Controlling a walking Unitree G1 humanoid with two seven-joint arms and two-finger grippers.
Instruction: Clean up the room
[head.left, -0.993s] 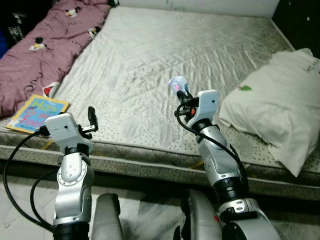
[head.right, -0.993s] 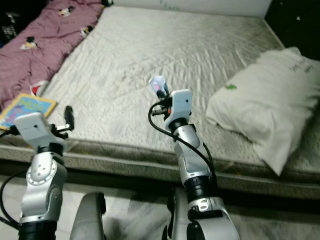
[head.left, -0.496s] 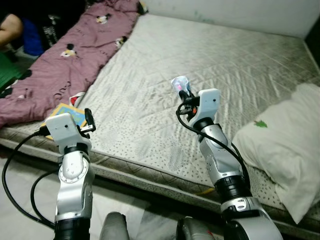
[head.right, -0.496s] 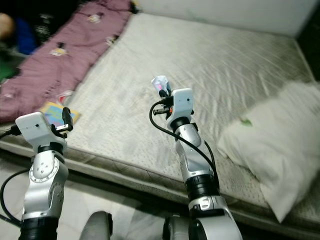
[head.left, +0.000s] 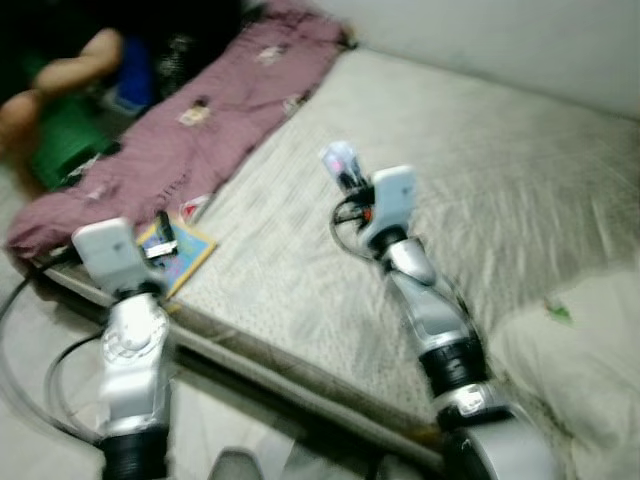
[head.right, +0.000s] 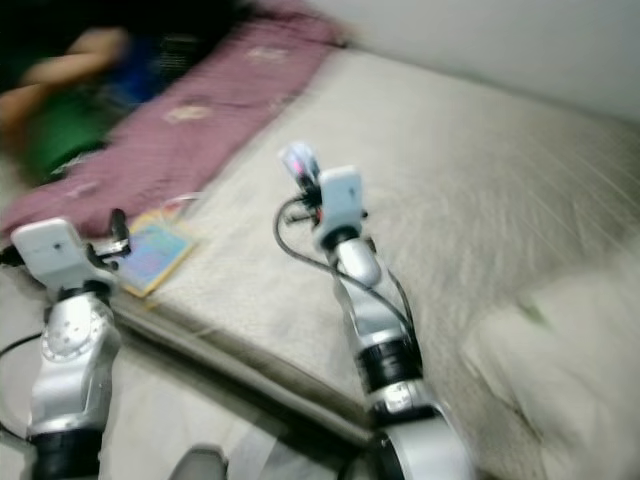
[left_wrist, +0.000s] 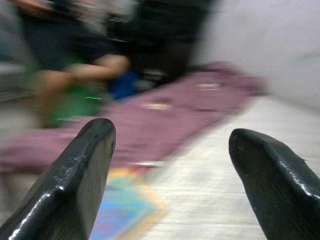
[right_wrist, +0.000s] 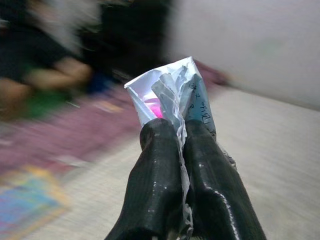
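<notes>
Right gripper (right_wrist: 175, 150) pinching crumpled white paper wrapper (right_wrist: 172, 92), pink inside.
Left gripper (left_wrist: 170, 175) spread, colourful book (left_wrist: 127, 212) beyond.

Crumpled wrapper (right_wrist: 176, 90) bears small dark handwriting, too blurred to read; the book (head.left: 176, 250) cover is likewise illegible.

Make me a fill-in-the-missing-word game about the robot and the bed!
1. The right gripper is shut on a crumpled ____.
2. The left gripper has its fingers ____ and holds nothing.
3. The colourful book lies on the bed beside the ____ blanket.
4. The white pillow lies on the robot's ____ side.

Missing words: wrapper; open; purple; right
</notes>
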